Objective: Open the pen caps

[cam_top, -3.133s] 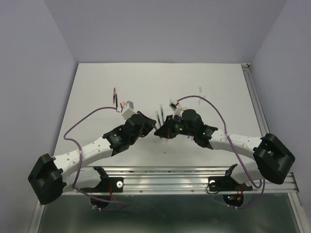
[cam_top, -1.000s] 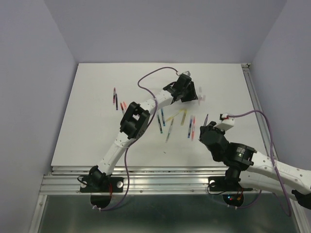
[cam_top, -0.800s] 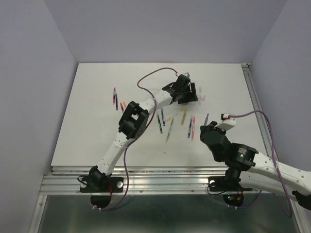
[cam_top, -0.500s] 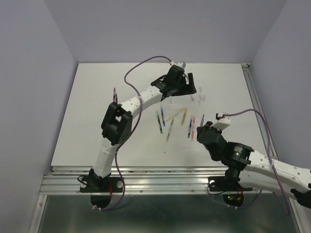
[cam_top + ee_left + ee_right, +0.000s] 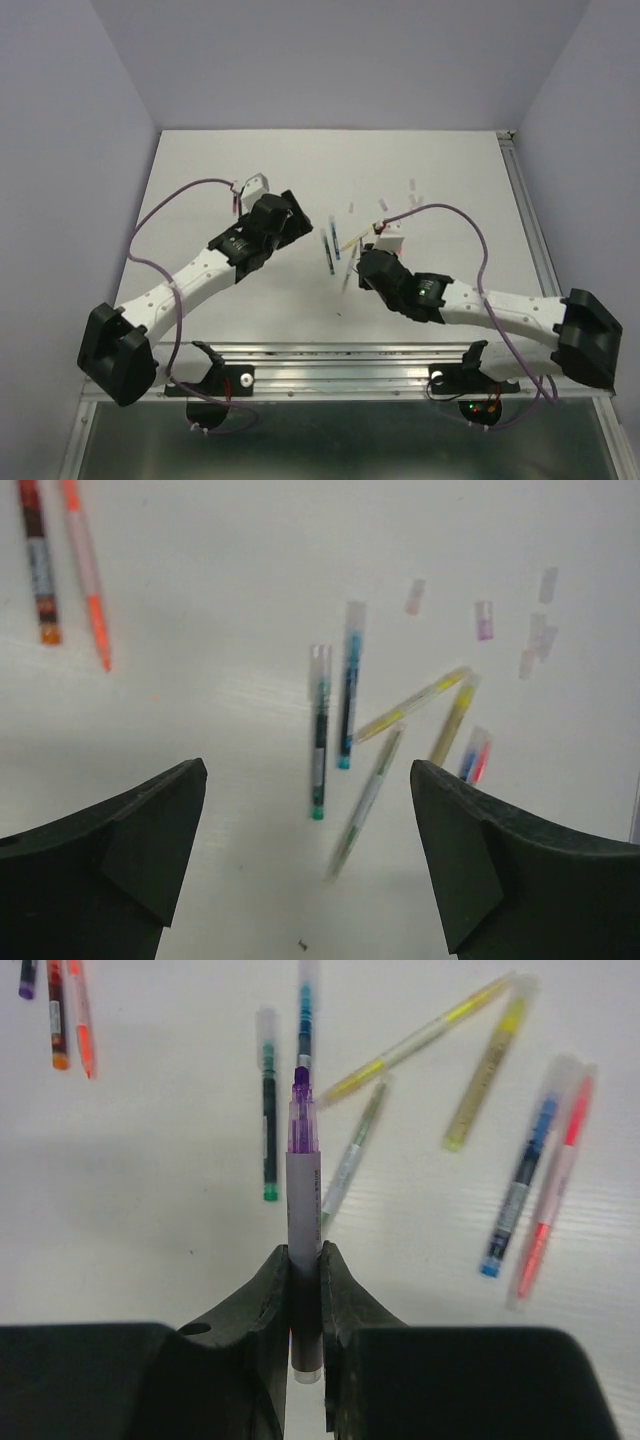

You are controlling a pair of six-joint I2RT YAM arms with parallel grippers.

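Several ways to slip from here. Pinches a purple pen (image 5: 302, 1210) by its barrel in the right gripper (image 5: 303, 1260), pressed tight; hangs the left gripper (image 5: 305, 850) spread wide and holding nothing above the pen cluster. Shows pale pen caps (image 5: 320, 665) seated on the green pen (image 5: 318, 750) and blue pen (image 5: 346, 710), others loose nearby. Risks rolling crowded neighbours on descent, or twisting the thin purple pen askew during a pull.

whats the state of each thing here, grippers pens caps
left gripper, open, empty
right gripper, shut on purple pen
purple pen, held, tip looks bare
caps, off, lying loose
green pen, capped, lying flat
blue pen, capped, lying flat
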